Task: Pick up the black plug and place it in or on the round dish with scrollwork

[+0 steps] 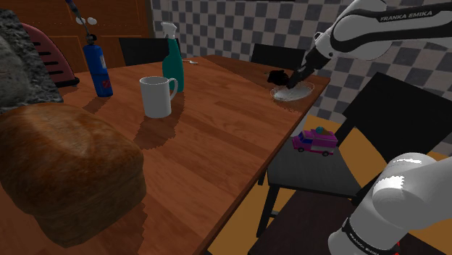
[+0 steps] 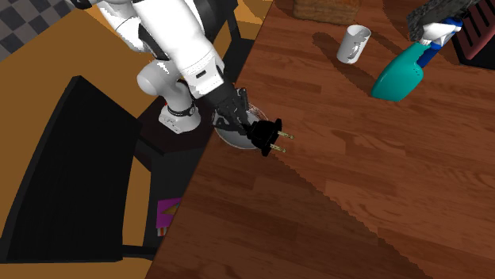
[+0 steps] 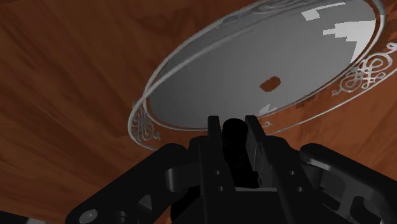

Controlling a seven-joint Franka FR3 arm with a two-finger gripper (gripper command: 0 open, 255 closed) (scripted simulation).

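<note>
plug is clasped tight in gripper, held by dish; placing step judged underway, centring, lowering and release needed next.

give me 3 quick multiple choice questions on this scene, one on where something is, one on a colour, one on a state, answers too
1. Where does the round dish sit?
A at the table edge, by the gripper
B at the table's middle
C on the floor

2. What colour is the spray bottle next to the white mug?
A red
B teal
C yellow

3. What state is the black plug in?
A lying flat in the dish
B lying on the bare table
C clasped between the fingers

Answers: 1 A, the second exterior view shows it at the edge. 2 B, its body is teal. 3 C, the wrist view shows the fingers clasping it.
</note>
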